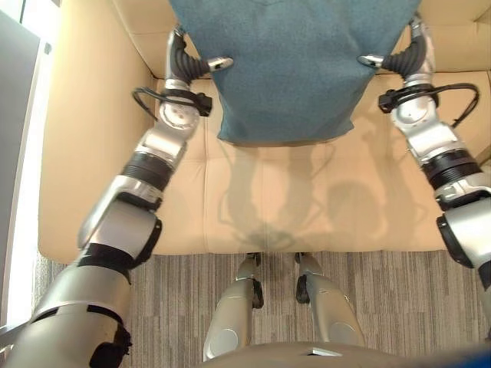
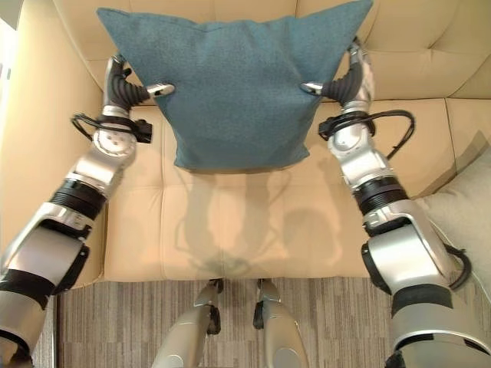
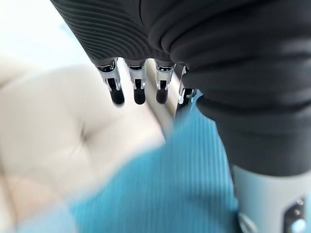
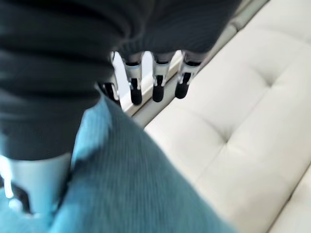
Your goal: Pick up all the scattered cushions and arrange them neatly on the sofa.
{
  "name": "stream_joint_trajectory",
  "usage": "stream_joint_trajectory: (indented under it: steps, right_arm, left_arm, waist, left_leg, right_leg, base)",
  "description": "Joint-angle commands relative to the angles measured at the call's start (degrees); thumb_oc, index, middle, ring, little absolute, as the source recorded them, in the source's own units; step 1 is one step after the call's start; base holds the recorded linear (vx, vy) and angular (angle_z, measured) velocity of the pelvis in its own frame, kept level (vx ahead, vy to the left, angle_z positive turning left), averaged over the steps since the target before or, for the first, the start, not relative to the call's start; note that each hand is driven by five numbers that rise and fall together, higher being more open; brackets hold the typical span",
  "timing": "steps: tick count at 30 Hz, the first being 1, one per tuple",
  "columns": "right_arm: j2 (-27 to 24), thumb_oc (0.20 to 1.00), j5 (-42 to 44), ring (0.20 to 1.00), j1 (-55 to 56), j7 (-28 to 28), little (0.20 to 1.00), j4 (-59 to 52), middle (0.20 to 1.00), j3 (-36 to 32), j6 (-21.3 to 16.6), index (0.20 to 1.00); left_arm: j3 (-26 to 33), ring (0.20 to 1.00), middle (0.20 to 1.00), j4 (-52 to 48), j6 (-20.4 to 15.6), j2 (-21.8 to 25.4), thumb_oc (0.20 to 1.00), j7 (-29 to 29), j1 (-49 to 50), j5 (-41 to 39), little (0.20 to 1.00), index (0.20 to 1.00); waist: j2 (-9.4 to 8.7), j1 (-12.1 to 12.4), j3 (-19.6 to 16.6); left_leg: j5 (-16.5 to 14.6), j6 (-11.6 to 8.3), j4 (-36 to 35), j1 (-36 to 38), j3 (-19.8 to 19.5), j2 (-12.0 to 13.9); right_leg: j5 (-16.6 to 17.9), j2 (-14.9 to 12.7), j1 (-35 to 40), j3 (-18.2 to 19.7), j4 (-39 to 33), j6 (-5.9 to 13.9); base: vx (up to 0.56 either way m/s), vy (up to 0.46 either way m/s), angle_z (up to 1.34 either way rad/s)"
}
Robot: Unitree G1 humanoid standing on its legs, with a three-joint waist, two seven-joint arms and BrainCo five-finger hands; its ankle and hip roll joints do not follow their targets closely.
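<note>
Cushion [image 2: 238, 84] standing between both open hands on the sofa seat [image 2: 253, 222], seemingly near the backrest [image 2: 430, 46]

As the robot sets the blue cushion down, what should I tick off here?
1. Blue cushion being let go on both sides: ok; left hand and right hand open at its edges, thumbs on the front.
2. Cushion down on the seat: ok, shadow falls below it.
3. Sofa seat in front of it free: ok.
4. Cushion level: ok, bottom edge roughly horizontal.
5. Finger grip behind the cushion: cannot tell.
6. Grey cushion beside the right arm, still to arrange: not ok.
</note>
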Motion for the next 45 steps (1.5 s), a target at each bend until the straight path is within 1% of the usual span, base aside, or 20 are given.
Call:
stream_joint_trajectory:
  steps: [1,8,9,11,15,17,21,25,26,28,29,31,34,36,37,38,39,41,42,45]
  right_arm:
    - [-0.88,1.0,3.04,1.0,0.32,0.36,1.0,0.92,1.0,-2.03,-0.21,1.0]
    - [-8.53,1.0,6.05,1.0,6.58,5.43,1.0,2.74,1.0,-3.79,-0.14,1.0]
    - [-10.33,1.0,6.53,1.0,10.47,6.32,1.0,0.35,1.0,-6.03,-0.51,1.0]
    - [-10.67,1.0,5.95,1.0,16.14,6.86,1.0,-3.38,1.0,-9.07,-0.79,1.0]
    - [-9.44,1.0,3.51,1.0,32.76,9.68,1.0,-15.79,1.0,-17.78,-1.73,1.0]
    - [-6.68,1.0,2.14,1.0,42.53,11.69,1.0,-20.88,1.0,-22.99,-2.53,1.0]
    - [-1.09,1.0,-2.68,1.0,53.91,14.85,1.0,-23.55,1.0,-26.35,-2.18,1.0]
    - [3.61,1.0,-8.12,1.0,59.53,17.51,1.0,-18.77,1.0,-24.27,-1.44,1.0]
    - [6.7,1.0,-9.77,1.0,61.49,18.4,1.0,-14.82,1.0,-22.79,-0.99,1.0]
    - [8.52,1.0,-12.01,1.0,62.95,19.07,1.0,-10.57,1.0,-20.79,-0.64,1.0]
    - [10.39,1.0,-14.22,1.0,64.31,19.96,1.0,-6.86,1.0,-18.23,-0.81,1.0]
    - [12.38,1.0,-15.21,1.0,65.21,20.61,1.0,-3.33,1.0,-16.72,-0.6,1.0]
    - [16.35,1.0,-14.71,1.0,65.28,19.55,1.0,4.2,1.0,-14.92,-0.4,1.0]
    - [17.47,1.0,-13.48,1.0,64.8,18.69,1.0,7.55,1.0,-14.95,-0.01,1.0]
    - [17.66,1.0,-13.0,1.0,63.73,17.86,1.0,10.78,1.0,-14.39,0.42,1.0]
    - [17.74,1.0,-12.87,1.0,63.12,17.8,1.0,12.15,1.0,-14.22,0.57,1.0]
    - [17.77,1.0,-13.05,1.0,62.89,17.66,1.0,12.93,1.0,-13.94,0.59,1.0]
    - [17.64,1.0,-13.23,1.0,61.93,17.65,1.0,15.42,1.0,-13.61,1.0,1.0]
    - [17.15,1.0,-13.28,1.0,61.44,17.42,1.0,16.55,1.0,-13.57,1.18,1.0]
    - [17.29,1.0,-13.77,1.0,60.34,17.44,1.0,19.11,1.0,-13.18,1.84,1.0]
  left_arm:
    - [1.99,1.0,1.0,2.77,-3.34,-0.61,1.0,-0.81,-0.83,-2.55,1.0,1.0]
    - [4.55,1.0,1.0,1.28,-2.67,2.76,1.0,-3.05,6.17,-1.31,1.0,1.0]
    - [5.79,1.0,1.0,-3.35,-2.88,4.28,1.0,-3.47,9.35,-0.24,1.0,1.0]
    - [7.09,1.0,1.0,-7.94,-3.18,4.89,1.0,-4.56,13.77,0.41,1.0,1.0]
    - [13.28,1.0,1.0,-20.1,-4.54,5.5,1.0,-9.18,29.25,-0.46,1.0,1.0]
    - [16.85,1.0,1.0,-24.15,-4.33,2.81,1.0,-11.84,39.47,-0.35,1.0,1.0]
    - [21.51,1.0,1.0,-26.31,-2.49,-1.42,1.0,-16.51,54.74,0.88,1.0,1.0]
    - [21.74,1.0,1.0,-20.78,-0.19,-4.71,1.0,-20.67,62.95,5.64,1.0,1.0]
    - [20.11,1.0,1.0,-16.57,0.92,-6.53,1.0,-22.01,65.47,9.34,1.0,1.0]
    - [18.67,1.0,1.0,-11.29,1.85,-8.96,1.0,-23.14,66.84,12.24,1.0,1.0]
    - [16.32,1.0,1.0,-5.26,2.32,-10.46,1.0,-23.07,67.8,17.71,1.0,1.0]
    - [14.9,1.0,1.0,2.15,2.69,-12.34,1.0,-22.44,68.17,21.17,1.0,1.0]
    - [15.22,1.0,1.0,13.1,4.17,-16.01,1.0,-19.55,67.66,22.22,1.0,1.0]
    - [15.43,1.0,1.0,15.96,4.46,-17.5,1.0,-18.31,67.19,21.3,1.0,1.0]
    - [15.04,1.0,1.0,17.43,4.57,-18.43,1.0,-17.99,66.17,20.44,1.0,1.0]
    - [14.65,1.0,1.0,17.94,4.71,-18.84,1.0,-18.04,65.6,20.26,1.0,1.0]
    - [14.53,1.0,1.0,18.27,4.61,-19.02,1.0,-18.0,65.39,20.0,1.0,1.0]
    - [14.18,1.0,1.0,18.71,4.47,-19.26,1.0,-17.96,64.67,19.31,1.0,1.0]
    - [13.61,1.0,1.0,19.02,4.11,-19.67,1.0,-17.68,64.12,18.69,1.0,1.0]
    - [12.11,1.0,1.0,18.99,4.34,-19.63,1.0,-17.65,62.67,19.11,1.0,1.0]
  waist:
    - [-1.35,0.34,-2.67]
    - [-1.8,0.07,-3.39]
    - [-1.9,0.0,-3.35]
    - [-2.03,-0.12,-3.62]
    - [-2.26,-0.93,-5.21]
    - [-2.32,-1.69,-6.81]
    - [-2.37,-2.58,-8.56]
    - [-2.53,-3.17,-10.23]
    - [-2.7,-3.5,-11.08]
    - [-2.88,-3.63,-11.81]
    - [-3.06,-3.65,-12.18]
    - [-3.28,-3.75,-12.21]
    - [-3.83,-3.5,-11.74]
    - [-4.45,-3.02,-11.19]
    - [-5.29,-2.26,-10.04]
    - [-5.62,-2.04,-9.76]
    - [-5.8,-2.06,-9.97]
    - [-5.56,-1.94,-10.13]
    - [-4.98,-2.05,-10.43]
    - [-4.97,-2.66,-10.37]
  left_leg:
    - [-4.25,-4.14,0.28,3.62,5.54,0.19]
    - [-4.75,-4.32,0.28,6.08,6.23,0.31]
    - [-4.94,-4.29,0.28,6.96,6.34,0.47]
    - [-5.17,-4.24,0.28,8.03,6.48,0.53]
    - [-5.91,-3.86,0.28,11.26,6.92,0.69]
    - [-6.27,-3.77,0.28,13.54,7.14,0.77]
    - [-6.88,-3.41,0.28,17.07,8.5,1.2]
    - [-7.4,-3.15,0.28,19.91,10.06,1.65]
    - [-7.92,-2.96,0.28,21.62,10.47,1.82]
    - [-8.24,-2.88,0.28,22.89,10.49,2.07]
    - [-8.76,-2.72,0.28,24.43,10.68,2.19]
    - [-8.94,-2.73,0.28,25.37,10.64,2.41]
    - [-8.91,-2.84,1.7,26.01,10.21,2.83]
    - [-10.11,-2.83,5.92,24.81,8.98,3.13]
    - [-12.99,-2.68,11.11,22.91,5.26,2.44]
    - [-14.94,-2.52,13.14,22.43,3.42,1.66]
    - [-15.53,-2.45,14.4,22.26,1.68,0.87]
    - [-16.88,-2.34,16.21,22.91,-2.22,-0.49]
    - [-17.51,-2.39,15.29,24.26,-6.1,-1.35]
    - [-18.83,-1.56,12.85,24.55,-8.55,-2.17]
  right_leg:
    - [-5.11,-2.51,1.21,2.58,3.18,7.15]
    - [-5.56,-2.52,3.76,2.25,3.25,7.02]
    - [-5.84,-2.41,4.74,2.21,3.13,7.05]
    - [-6.12,-2.38,6.07,2.08,2.94,7.02]
    - [-6.85,-2.2,9.33,2.09,2.83,6.9]
    - [-7.62,-2.06,11.62,2.02,3.05,6.74]
    - [-8.41,-2.03,14.38,1.75,5.01,6.86]
    - [-8.65,-1.61,16.54,2.49,5.76,7.03]
    - [-8.85,-1.29,17.87,3.04,5.7,6.96]
    - [-9.28,-1.05,19.21,3.23,5.55,6.88]
    - [-9.98,-0.69,20.53,3.41,5.59,6.67]
    - [-10.7,-0.34,21.59,3.88,5.67,6.3]
    - [-11.55,0.23,23.04,4.4,4.89,5.43]
    - [-11.44,0.23,23.41,5.16,4.41,5.06]
    - [-10.91,-0.14,22.96,6.31,4.48,4.72]
    - [-10.45,-0.45,22.37,6.91,4.68,4.68]
    - [-9.95,-0.67,21.57,7.41,4.79,4.63]
    - [-9.04,-0.28,20.33,9.11,4.9,4.6]
    - [-8.34,0.36,19.03,10.95,5.17,4.64]
    - [-7.13,0.01,16.8,12.3,6.09,5.17]
  base:
    - [0.03,-0.003,0.06]
    - [0.01,-0.001,0.04]
    - [0.01,-0.003,-0.04]
    - [0.03,-0.015,-0.07]
    - [0.07,-0.021,-0.12]
    - [0.06,-0.024,-0.07]
    - [-0.02,0.006,-0.14]
    - [-0.02,-0.002,-0.29]
    - [-0.01,-0.017,-0.25]
    - [-0.01,-0.036,-0.23]
    - [-0.01,-0.056,-0.16]
    - [-0.03,-0.073,-0.08]
    - [-0.09,-0.082,0.08]
    - [-0.16,-0.04,0.04]
    - [-0.26,-0.003,0.02]
    - [-0.26,0.017,-0.16]
    - [-0.18,0.048,-0.39]
    - [-0.14,0.098,-0.7]
    - [-0.13,0.153,-0.67]
    - [-0.17,0.181,-0.54]
